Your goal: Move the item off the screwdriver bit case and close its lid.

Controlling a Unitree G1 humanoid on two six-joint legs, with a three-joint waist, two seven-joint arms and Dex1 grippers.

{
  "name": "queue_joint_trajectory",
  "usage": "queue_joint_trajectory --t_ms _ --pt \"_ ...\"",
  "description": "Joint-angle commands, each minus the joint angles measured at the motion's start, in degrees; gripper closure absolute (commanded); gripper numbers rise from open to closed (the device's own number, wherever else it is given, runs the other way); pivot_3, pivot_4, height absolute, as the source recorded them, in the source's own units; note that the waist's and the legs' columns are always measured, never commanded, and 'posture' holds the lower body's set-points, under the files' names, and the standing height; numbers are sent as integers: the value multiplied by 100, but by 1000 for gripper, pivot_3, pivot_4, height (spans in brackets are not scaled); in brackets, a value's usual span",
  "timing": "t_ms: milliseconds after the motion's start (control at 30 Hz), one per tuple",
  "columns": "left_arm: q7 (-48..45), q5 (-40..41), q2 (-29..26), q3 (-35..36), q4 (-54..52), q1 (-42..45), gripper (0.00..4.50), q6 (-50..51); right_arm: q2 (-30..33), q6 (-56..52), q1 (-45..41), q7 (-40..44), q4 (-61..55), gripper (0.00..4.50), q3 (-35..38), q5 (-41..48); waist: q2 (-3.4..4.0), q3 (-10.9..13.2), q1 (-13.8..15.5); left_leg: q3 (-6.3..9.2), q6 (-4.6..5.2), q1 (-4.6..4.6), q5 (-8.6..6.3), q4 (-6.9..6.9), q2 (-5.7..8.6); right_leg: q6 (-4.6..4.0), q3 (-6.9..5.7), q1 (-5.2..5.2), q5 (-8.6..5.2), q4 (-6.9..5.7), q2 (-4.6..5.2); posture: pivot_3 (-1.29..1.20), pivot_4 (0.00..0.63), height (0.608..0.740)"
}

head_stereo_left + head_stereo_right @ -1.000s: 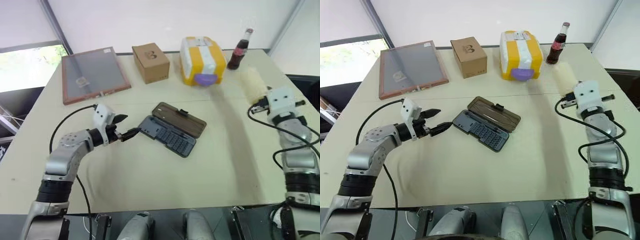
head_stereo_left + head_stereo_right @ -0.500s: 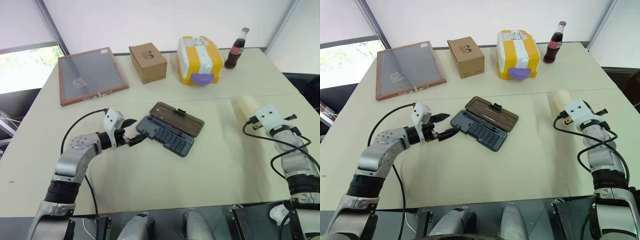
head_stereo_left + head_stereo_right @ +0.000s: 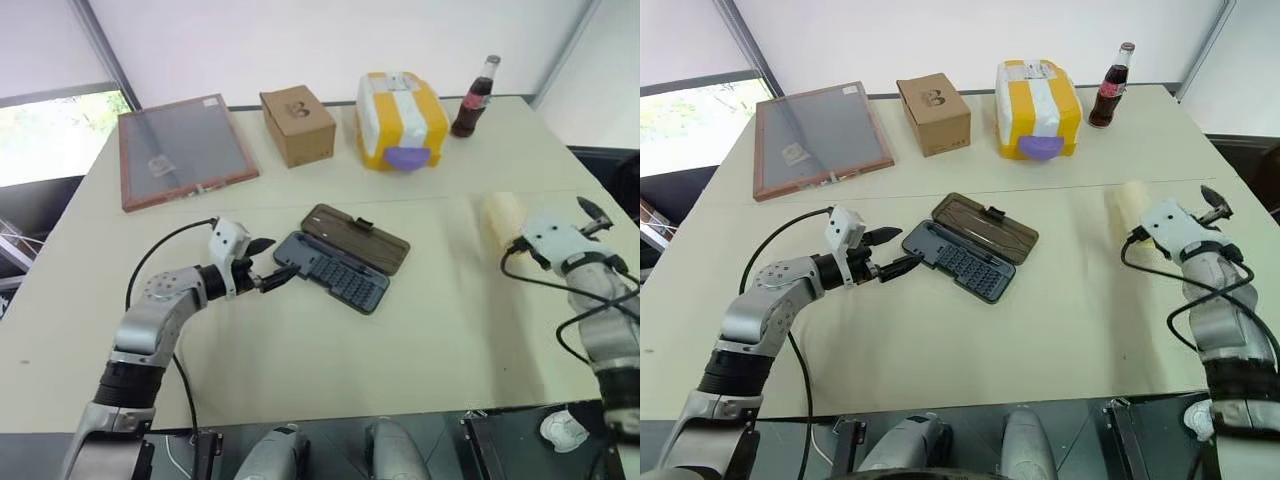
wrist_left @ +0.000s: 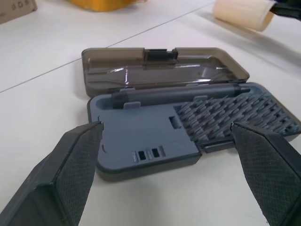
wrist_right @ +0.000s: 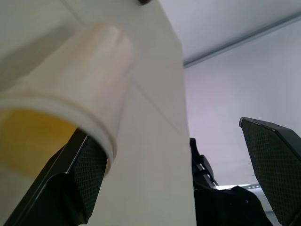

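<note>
Your flat dark grey-blue plastic screwdriver bit case (image 3: 962,258) lies open mid-table on the pale cream table (image 3: 940,340), rows of small bits showing in the slots. Its brown-tinted hinged lid (image 3: 988,228) is folded back flat on the far side, black latch tab (image 4: 160,54) on its outer edge (lid not shut yet).

Your left pincer (image 3: 890,252) sits just beside the case's left end, fingers spread wide and holding nothing. In the left wrist view the case lies between the two black fingers (image 4: 70,174); I cannot tell if either tip touches it.

The pale cream-yellow smooth roll (image 3: 1130,205) is off the case, lying on the table well to the right of it. Your right pincer (image 5: 178,179) is at the roll's near end, fingers wide apart and not clamped on it. In the right wrist view one finger (image 5: 82,176) sits close beside the roll's yellow open end; contact unclear.

Along the far edge:
- wood-framed grey panel (image 3: 818,138)
- small brown cardboard box (image 3: 934,113)
- big yellow-and-white box with a purple patch (image 3: 1039,107)
- dark glass cola bottle (image 3: 1112,87)
</note>
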State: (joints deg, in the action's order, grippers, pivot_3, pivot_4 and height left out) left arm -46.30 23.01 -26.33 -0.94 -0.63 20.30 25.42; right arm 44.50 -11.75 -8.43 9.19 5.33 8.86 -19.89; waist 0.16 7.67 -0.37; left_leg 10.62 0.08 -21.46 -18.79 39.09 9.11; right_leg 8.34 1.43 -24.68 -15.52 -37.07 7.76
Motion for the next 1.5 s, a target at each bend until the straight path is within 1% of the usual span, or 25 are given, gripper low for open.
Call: queue_joint_trajectory --t_ms 33,133,300,400,467,600,633,733,800,900,1000,1067,1233,1333,1500 --pt "-8 -1 63 -14 -117 -18 0 -93 -232 -414 450 57 -784 108 343 146 0 0 -5 -1 0 3 0 2 0 0 0 3 0 -1 0 0 150 740" --pt "-15 -11 104 -29 -63 26 0 -99 -449 -653 772 -6 -1177 108 572 204 1 0 -8 -5 0 3 0 4 0 0 3 3 0 -1 0 0 150 740" --pt "-34 -48 106 -9 50 85 0 -130 -677 -534 1204 -21 -1673 108 1017 458 1 0 4 -8 0 4 0 3 0 0 3 2 0 -1 1 0 150 740" --pt "-65 -9 21 109 131 135 0 -107 -989 -466 1387 573 -2416 108 1342 1422 1 0 -2 -8 0 6 0 3 -1 0 3 5 0 0 0 0 150 740" --pt "-79 33 -31 210 239 250 0 -92 -1089 -611 1415 1009 -2795 108 1486 2038 1 0 -8 -7 0 7 0 2 -3 0 3 5 0 1 -1 0 150 740" --pt "-236 76 -313 425 608 618 0 -121 -899 -1370 1222 1791 -3367 108 1426 3009 -1 1 -9 -7 1 6 0 5 -3 0 3 8 0 2 -1 0 150 740" --pt "-269 73 -356 447 660 670 0 -121 -858 -1510 1170 1866 -3433 108 1411 3129 -1 1 -7 -7 1 6 0 5 -3 0 3 7 0 3 -1 0 150 740" --pt "-405 10 -585 508 905 908 0 -161 -740 -1983 606 2023 -3426 108 1171 3478 -1 1 -12 -6 1 7 -1 5 -3 0 3 7 0 3 -1 0 150 740" --pt "-486 -23 -670 492 993 997 0 -187 -726 -2219 204 2032 -3251 108 994 3574 -1 1 -17 -7 1 7 0 5 -2 0 2 7 0 3 0 0 150 740" --pt "-682 -19 -772 421 963 1041 0 -163 -767 -2695 -626 1903 -2675 108 603 3547 -1 1 -26 -6 1 6 0 4 -3 0 2 6 0 2 1 0 150 740" --pt "-932 28 -903 314 707 917 0 -28 -909 -3020 -1606 1879 -1820 108 105 3465 -1 1 -38 -5 1 5 0 4 -2 0 1 5 0 2 2 0 150 740" --pt "-1033 77 -990 290 469 746 0 79 -1009 -3019 -2180 1879 -1221 108 -271 3291 0 2 -47 -6 1 4 0 3 -3 0 1 1 0 -1 2 0 150 740" --pt "-1042 256 -1177 377 -356 176 0 456 -1117 -2666 -2805 2139 -81 108 -980 2934 0 2 -37 3 1 -2 0 -8 -3 0 0 -8 0 -3 2 0 150 740" --pt "-852 356 -1133 495 -677 -65 0 597 -1312 -2611 -3066 2225 543 108 -1177 2868 0 2 -38 2 1 -4 0 -4 -1 -1 -1 -7 0 -2 3 0 150 740" --pt "-542 401 -1039 594 -924 -356 0 622 -1571 -2379 -3453 2453 1627 108 -1427 2712 0 2 -60 1 1 -2 0 -1 -2 -1 -1 -6 0 -3 2 0 150 740"
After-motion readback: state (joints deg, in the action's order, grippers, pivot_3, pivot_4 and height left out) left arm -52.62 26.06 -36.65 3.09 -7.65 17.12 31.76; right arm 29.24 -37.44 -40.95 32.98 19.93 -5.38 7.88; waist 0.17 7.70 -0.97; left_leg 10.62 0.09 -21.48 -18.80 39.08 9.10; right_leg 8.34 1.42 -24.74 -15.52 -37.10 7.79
